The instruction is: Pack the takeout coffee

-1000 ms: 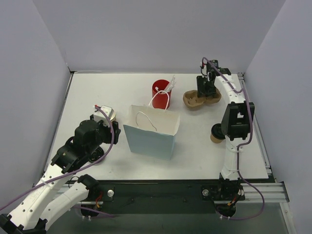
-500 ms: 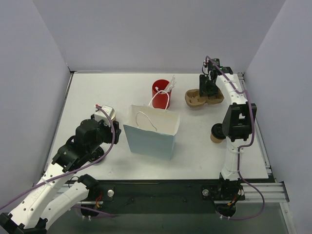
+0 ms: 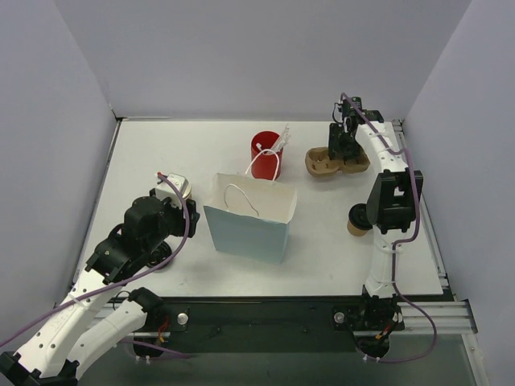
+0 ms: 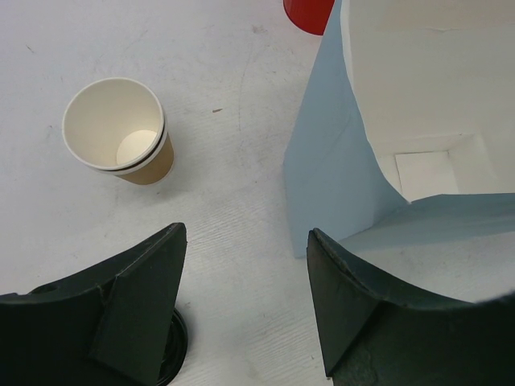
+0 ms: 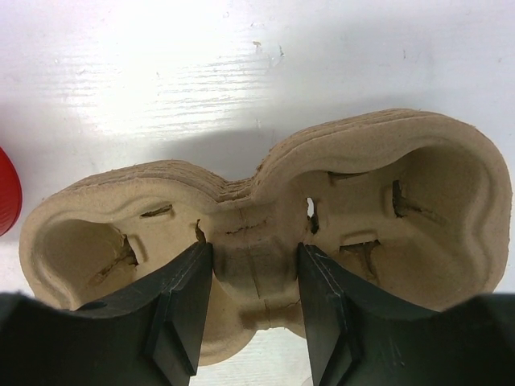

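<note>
Right gripper (image 5: 253, 269) straddles the cup carrier (image 5: 394, 217) at its waist.

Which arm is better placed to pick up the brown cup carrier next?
Right. The right tool straddles the carrier at its narrow middle, one finger on each side. The left tool hangs open across the table, between the lidless cup and the blue bag.

Left arm (image 3: 56, 342) and right arm (image 3: 376, 265): white link shells, black joint housings, purple cable (image 3: 187, 225) looped alongside each. Matte-black, wedge-shaped pincer fingers (image 4: 137, 305).
</note>
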You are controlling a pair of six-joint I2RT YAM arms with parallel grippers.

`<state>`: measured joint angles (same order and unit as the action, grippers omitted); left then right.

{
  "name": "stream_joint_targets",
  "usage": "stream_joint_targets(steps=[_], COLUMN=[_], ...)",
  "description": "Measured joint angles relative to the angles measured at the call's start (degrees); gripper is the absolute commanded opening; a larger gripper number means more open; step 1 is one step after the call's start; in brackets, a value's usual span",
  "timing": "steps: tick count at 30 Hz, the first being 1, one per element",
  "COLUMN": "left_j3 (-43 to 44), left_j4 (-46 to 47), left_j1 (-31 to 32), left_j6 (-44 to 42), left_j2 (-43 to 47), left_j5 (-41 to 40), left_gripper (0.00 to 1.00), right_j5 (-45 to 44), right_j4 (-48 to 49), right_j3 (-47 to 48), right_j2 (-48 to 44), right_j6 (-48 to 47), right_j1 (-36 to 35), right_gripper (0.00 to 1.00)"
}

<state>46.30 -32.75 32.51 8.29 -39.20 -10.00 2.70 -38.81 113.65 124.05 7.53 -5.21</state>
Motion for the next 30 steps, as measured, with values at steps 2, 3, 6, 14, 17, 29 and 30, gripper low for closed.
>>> stream_joint_targets(steps=[2, 3, 6, 14, 17, 29, 30], left_j3=[0.0, 0.0, 0.0, 0.0, 0.0, 8.26, 10.14], left_j4=[0.0, 0.0, 0.0, 0.0, 0.0, -2.73, -3.28], left_j1=[0.0, 0.0, 0.0, 0.0, 0.0, -0.02, -0.07], left_j6=[0.0, 0.0, 0.02, 0.0, 0.02, 4.46, 4.7], left_j2=[0.02, 0.02, 0.04, 0.11, 0.11, -6.75, -7.56], left_j5=[0.02, 0.0, 0.0, 0.02, 0.0, -4.22, -4.74], left_gripper=[0.71, 0.71, 0.72, 0.72, 0.72, 0.72, 0.71], right_j5=[-0.24, -0.31, -0.26, -0.22, -0.31, 0.17, 0.5], right_j4=[-0.02, 0.0, 0.07, 0.07, 0.07, -0.17, -0.2], right_j3=[0.0, 0.0, 0.0, -0.02, -0.02, -3.76, -4.81], right_j2=[0.0, 0.0, 0.0, 0.0, 0.0, -9.44, -11.69], right_j6=[0.15, 0.35, 1.27, 2.38, 2.36, 3.21, 3.52], right_j1=[-0.22, -0.37, -0.68, -0.83, -0.83, -0.83, -0.83], right_gripper=[0.47, 0.47, 0.47, 0.44, 0.43, 0.42, 0.42])
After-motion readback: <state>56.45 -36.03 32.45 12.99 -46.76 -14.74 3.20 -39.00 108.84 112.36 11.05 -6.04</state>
